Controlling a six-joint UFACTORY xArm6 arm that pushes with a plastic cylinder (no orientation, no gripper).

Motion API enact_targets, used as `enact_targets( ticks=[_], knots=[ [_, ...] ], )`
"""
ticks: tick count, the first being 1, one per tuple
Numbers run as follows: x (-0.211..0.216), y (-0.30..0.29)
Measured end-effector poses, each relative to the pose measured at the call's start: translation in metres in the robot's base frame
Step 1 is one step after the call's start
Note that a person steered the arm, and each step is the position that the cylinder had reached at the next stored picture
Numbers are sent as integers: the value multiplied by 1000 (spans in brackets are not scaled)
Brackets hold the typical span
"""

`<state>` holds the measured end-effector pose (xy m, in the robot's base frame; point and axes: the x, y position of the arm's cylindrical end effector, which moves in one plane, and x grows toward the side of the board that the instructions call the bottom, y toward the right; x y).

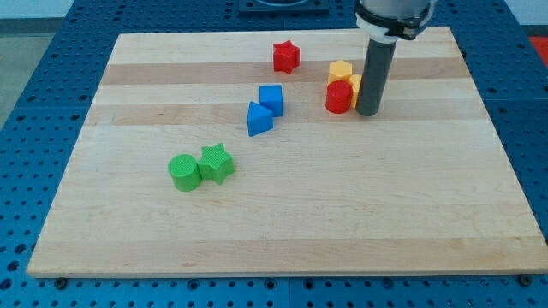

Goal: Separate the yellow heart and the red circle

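A single camera looks down at a slant from the near edge of the wooden worktop (282,231), facing its far edge; the whole board fits in view, the blue pegboard (34,128) showing round it, at middling range

My tip (369,112) sits just right of the red circle (338,97), with a yellow block (354,85) wedged between them and another yellow block (340,71) touching the circle from above. Left of the circle the board (342,205) is open as far as the blue cube (271,98). Below the circle I have free wood all the way down.
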<state>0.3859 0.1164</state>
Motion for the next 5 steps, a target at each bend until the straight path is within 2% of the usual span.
enact_targets(
  ticks=[2, 5],
  knots=[
    [0, -30],
    [-23, -52]
  ],
)
